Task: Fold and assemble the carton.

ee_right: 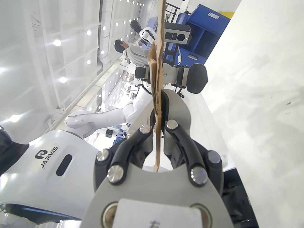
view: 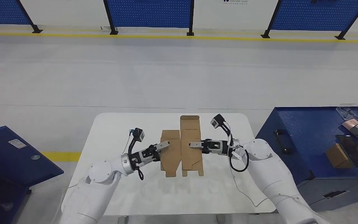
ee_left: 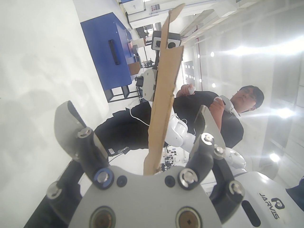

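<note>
The carton (view: 182,148) is flat and unfolded over the middle of the table (view: 112,134). Its long axis runs straight away from the robot, and one panel reaches farther back than the other.

The two arms come at it from opposite sides, facing each other across its short width. The right gripper (view: 193,144) is clamped tight on the right-hand panel; in its wrist view the cardboard edge is pinched between the closed pads. The left gripper (view: 164,145) stands wide, its fingers (ee_left: 68,119) spread above and below the left edge. The board passes between them with air on both sides.

So the coming move turns on that left edge. It already sits inside the open jaws, and I'd judge that closing, not reaching, is what's needed before any panel can be swung up. Both grippers are at the carton, but only the right one has a hold.

From the wrist views the sheet looks raised a little off the tabletop, though I can't be sure that no part of it rests there.

Nothing lies near the carton to get in the way. A blue cabinet (view: 313,140) stands well apart, beyond the table's right side.
</note>
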Controlling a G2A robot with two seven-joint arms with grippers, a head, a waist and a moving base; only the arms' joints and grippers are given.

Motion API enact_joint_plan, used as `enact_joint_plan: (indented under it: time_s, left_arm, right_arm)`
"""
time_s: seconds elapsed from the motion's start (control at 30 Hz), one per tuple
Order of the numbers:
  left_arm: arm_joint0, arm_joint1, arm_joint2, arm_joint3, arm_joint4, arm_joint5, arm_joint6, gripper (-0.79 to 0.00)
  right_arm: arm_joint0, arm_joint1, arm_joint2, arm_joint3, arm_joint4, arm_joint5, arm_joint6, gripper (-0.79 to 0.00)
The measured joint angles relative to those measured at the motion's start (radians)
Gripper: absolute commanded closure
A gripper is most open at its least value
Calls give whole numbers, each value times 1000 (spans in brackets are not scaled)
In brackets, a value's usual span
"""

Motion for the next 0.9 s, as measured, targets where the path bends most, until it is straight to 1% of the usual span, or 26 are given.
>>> enact_joint_plan:
  time_s: [0.23, 0.27, 0.3, 0.33, 0.5, 0.67, 0.83, 0.87, 0.9]
  left_arm:
    - [-10, -3, 14, 21, -17, -13, 0, 0]
    - [-12, -3, 15, 24, -18, -15, 1, 0]
    - [-13, -3, 17, 26, -20, -17, 1, 0]
    - [-13, -4, 19, 28, -24, -19, 1, 0]
    - [-16, -4, 18, 31, -40, -40, -1, 0]
    - [-17, -1, 13, 30, -36, -66, -12, 0]
    - [-8, 5, 10, 13, 1, -148, -36, 0]
    - [-6, 6, 9, 9, 3, -165, -42, 0]
    - [-4, 7, 7, 6, 9, -183, -47, 0]
  right_arm:
    - [10, -3, 8, 20, 47, 5, 29, 0]
    - [11, -2, 9, 22, 51, 6, 33, -95]
    - [12, -2, 11, 24, 53, 7, 36, -539]
    - [14, -2, 12, 27, 53, 9, 40, -785]
    - [30, 2, 28, 62, 46, 14, 27, -785]
    - [60, 6, 65, 140, 95, 56, 27, -785]
    - [93, 5, 86, 202, 159, 105, 59, -785]
    - [96, 3, 86, 209, 168, 113, 66, -690]
    - [100, 2, 85, 216, 177, 121, 73, -523]
